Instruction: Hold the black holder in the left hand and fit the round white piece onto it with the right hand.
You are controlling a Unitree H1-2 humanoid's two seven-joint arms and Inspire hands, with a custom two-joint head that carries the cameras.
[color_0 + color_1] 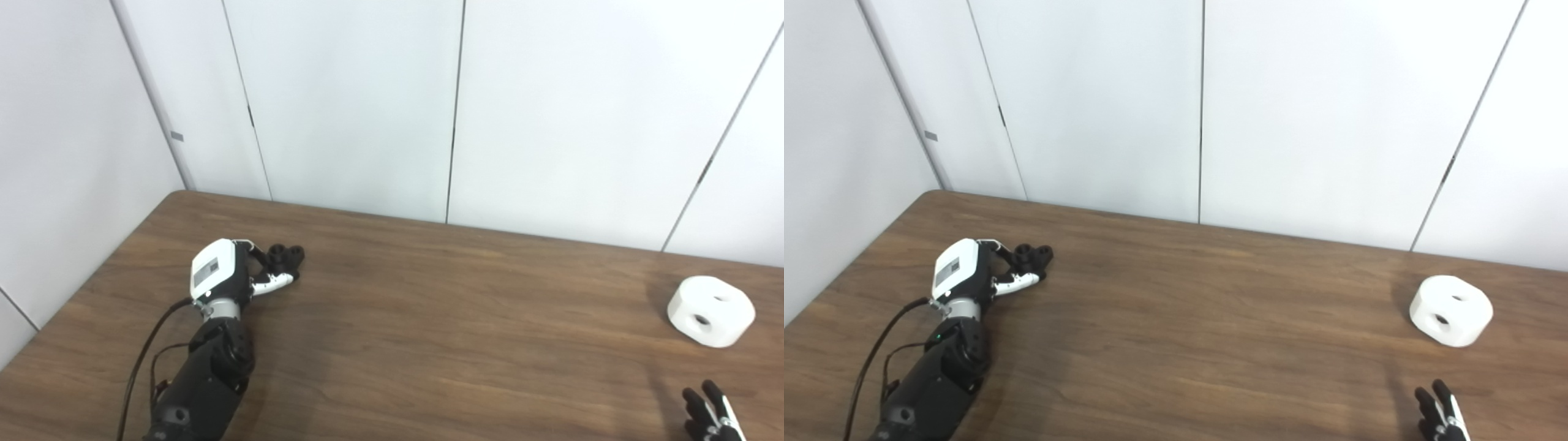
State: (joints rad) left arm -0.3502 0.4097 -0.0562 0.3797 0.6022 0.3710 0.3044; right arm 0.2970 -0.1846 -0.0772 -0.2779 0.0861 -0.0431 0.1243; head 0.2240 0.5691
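The black holder (287, 253), a small dark piece with two round sockets on top, sits on the table at the left. My left hand (228, 272) is at it, fingers curled over it and thumb pressed against its near side. The round white piece (710, 310), a thick disc with two holes, lies alone at the far right of the table (441, 343). Only the fingertips of my right hand (710, 415) show at the bottom right edge, spread apart and holding nothing, a short way in front of the white piece.
The wooden table runs up to white wall panels (367, 110) at the back and on the left. A black cable (138, 361) trails along my left forearm. Bare wood lies between the holder and the white piece.
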